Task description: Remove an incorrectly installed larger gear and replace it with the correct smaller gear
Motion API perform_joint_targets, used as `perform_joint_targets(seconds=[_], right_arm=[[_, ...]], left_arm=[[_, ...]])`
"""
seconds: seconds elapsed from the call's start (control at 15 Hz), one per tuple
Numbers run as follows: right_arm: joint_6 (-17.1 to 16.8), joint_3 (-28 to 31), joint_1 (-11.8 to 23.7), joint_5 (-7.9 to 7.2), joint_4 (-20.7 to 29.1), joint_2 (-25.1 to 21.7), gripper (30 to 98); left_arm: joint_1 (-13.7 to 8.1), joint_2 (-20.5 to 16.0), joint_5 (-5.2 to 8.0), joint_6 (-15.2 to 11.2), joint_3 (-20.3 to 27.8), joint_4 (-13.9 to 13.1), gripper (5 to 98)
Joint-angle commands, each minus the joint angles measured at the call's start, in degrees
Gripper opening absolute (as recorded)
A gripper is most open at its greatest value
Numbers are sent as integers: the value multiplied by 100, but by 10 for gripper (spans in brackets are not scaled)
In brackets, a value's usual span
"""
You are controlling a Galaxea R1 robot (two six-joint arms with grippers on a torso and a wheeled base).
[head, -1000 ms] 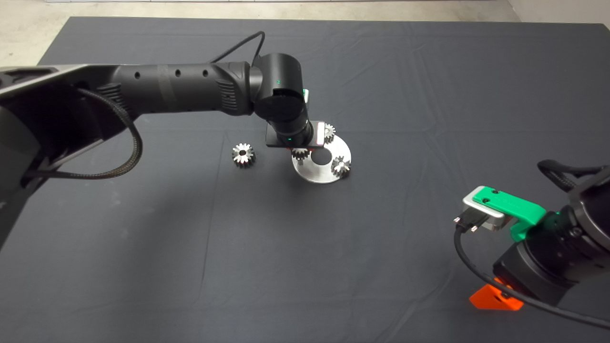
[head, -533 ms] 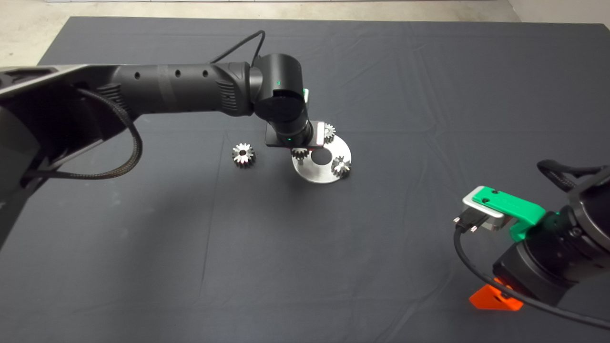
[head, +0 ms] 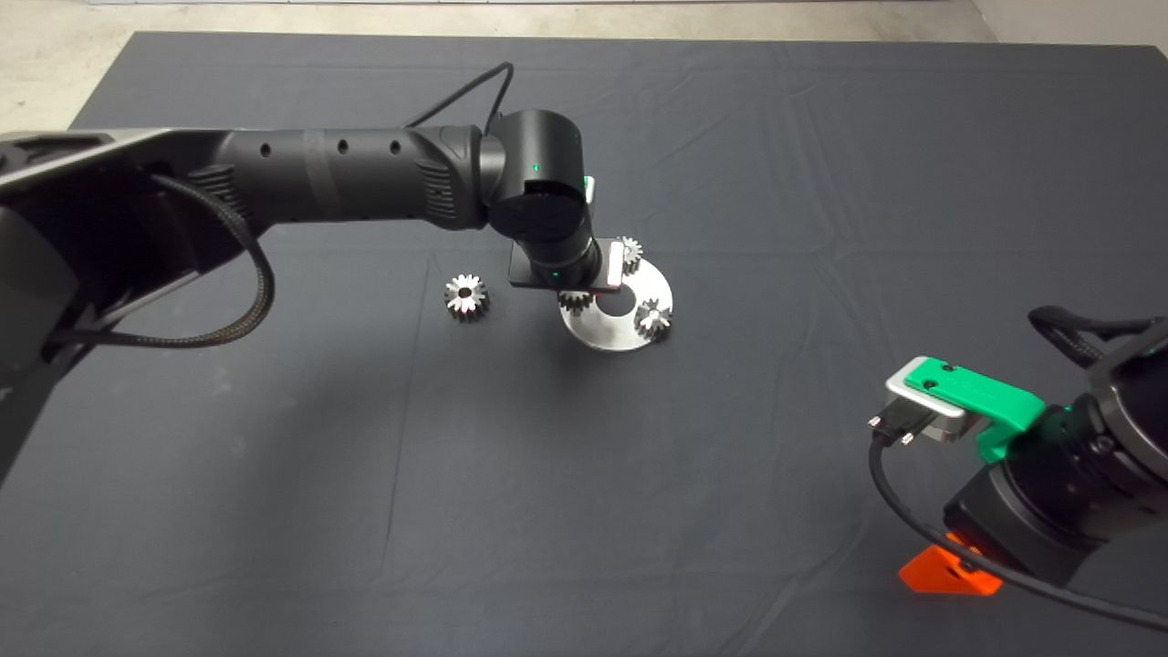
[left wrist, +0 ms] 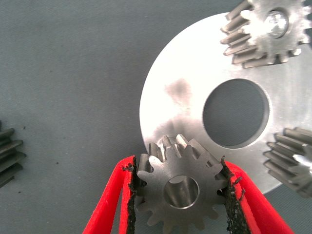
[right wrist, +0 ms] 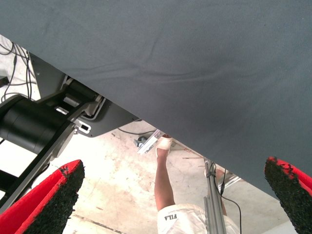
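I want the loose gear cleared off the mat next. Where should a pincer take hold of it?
Grip the larger gear across its toothed rim, coming straight down from above. It lies flat on the mat with its centre hole up, so opposite teeth give two upright sides and bare mat surrounds it. The left pincer holds the smaller gear that way.

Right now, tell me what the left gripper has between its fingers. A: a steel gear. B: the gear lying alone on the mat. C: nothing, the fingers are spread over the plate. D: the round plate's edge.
A: in the left wrist view the left gripper has both pads pressed against the teeth of a gear over the edge of the round plate.
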Motion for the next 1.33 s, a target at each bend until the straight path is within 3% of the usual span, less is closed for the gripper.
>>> perform_joint_targets(seconds=[0.0,0.73,1.27], right_arm=[[1,17,82,-681,235,-19,976],[1,26,82,-681,235,-28,976],[1,26,82,-672,235,-19,976]], left_arm=[[-128,12,50,5,69,147,352],[-40,21,50,-7,34,375,352],[-40,12,41,17,25,393,352]])
